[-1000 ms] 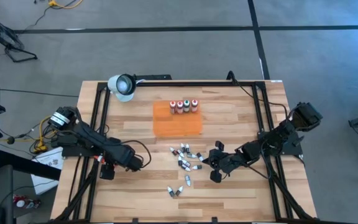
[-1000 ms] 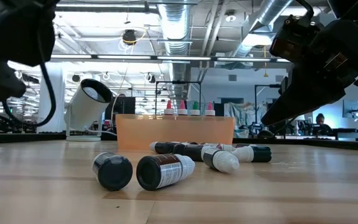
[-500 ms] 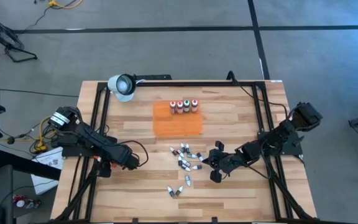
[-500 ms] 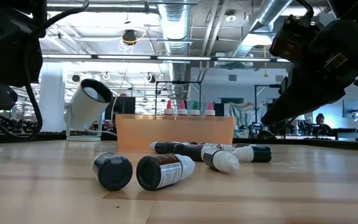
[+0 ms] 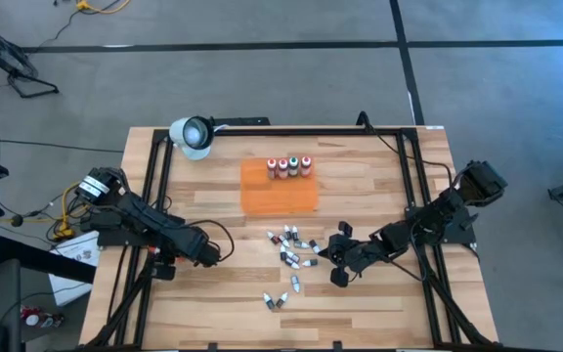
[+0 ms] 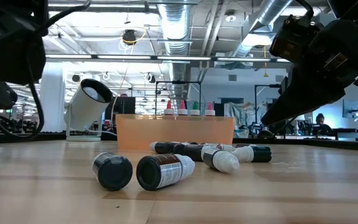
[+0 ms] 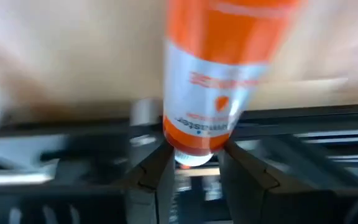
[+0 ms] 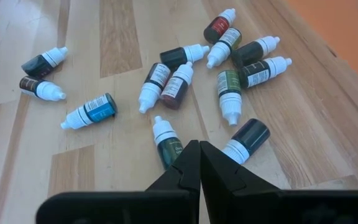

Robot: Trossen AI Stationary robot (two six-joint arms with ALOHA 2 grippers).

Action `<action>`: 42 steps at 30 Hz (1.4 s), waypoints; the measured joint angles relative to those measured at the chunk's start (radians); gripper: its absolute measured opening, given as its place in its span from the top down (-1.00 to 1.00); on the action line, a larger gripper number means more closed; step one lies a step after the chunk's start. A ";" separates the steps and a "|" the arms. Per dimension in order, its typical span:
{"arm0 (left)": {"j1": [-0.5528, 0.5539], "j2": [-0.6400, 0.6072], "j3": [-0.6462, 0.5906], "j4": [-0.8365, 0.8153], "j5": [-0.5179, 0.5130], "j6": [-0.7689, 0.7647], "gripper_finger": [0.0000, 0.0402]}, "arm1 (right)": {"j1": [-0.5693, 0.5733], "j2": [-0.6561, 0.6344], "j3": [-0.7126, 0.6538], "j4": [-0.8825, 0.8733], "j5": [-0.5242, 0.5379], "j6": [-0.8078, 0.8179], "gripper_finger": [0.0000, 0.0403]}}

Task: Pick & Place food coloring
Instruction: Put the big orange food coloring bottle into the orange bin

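The left arm lies low and folded over the table's left edge, well to the left of the orange tray [image 5: 279, 189]. Its left gripper [image 7: 191, 167] pinches an orange bottle [image 7: 219, 68] at the bottle's end, one dark finger on each side. The bottle has an orange body and a white label band with orange print; it points away from the wrist over the wooden table [image 5: 360, 303], and its cap cannot be made out.

The right arm reaches in from the table's right edge, bent at the elbow. Its right gripper [image 8: 199, 163] hangs low, below and to the right of the tray, with the jaws pressed together on nothing and their tips just over the scattered vials [image 8: 185, 74].

Those vials lie on their sides in a loose cluster just below the tray, dark bodies with white dropper caps and pale labels, one with a blue label [image 8: 89, 111]. A few more vials [image 5: 280, 298] lie farther below the tray, apart from the cluster.

Four bottles [image 5: 289, 166] stand upright in a row along the tray's far edge, showing red and green caps.

A white lamp [image 5: 193, 134] sits beyond the tray's upper left corner.
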 joint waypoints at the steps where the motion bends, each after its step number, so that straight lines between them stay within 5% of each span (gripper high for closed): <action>1: 0.000 0.000 0.007 0.015 0.015 0.000 0.47 | 0.000 0.000 0.000 0.000 0.000 0.000 1.00; 10: 0.014 -0.002 0.087 0.183 0.002 0.038 0.53 | 0.000 0.000 0.000 0.006 0.000 0.000 1.00; 21: 0.038 -0.028 0.135 0.190 -0.112 0.016 0.44 | 0.000 0.000 0.000 0.006 0.000 0.000 1.00; 35: 0.038 -0.028 0.128 0.132 -0.142 -0.028 -0.04 | 0.000 0.001 0.000 0.006 0.000 0.000 1.00; 42: 0.038 -0.029 0.064 0.169 -0.138 -0.055 -0.12 | 0.000 0.001 0.000 0.006 0.000 0.000 1.00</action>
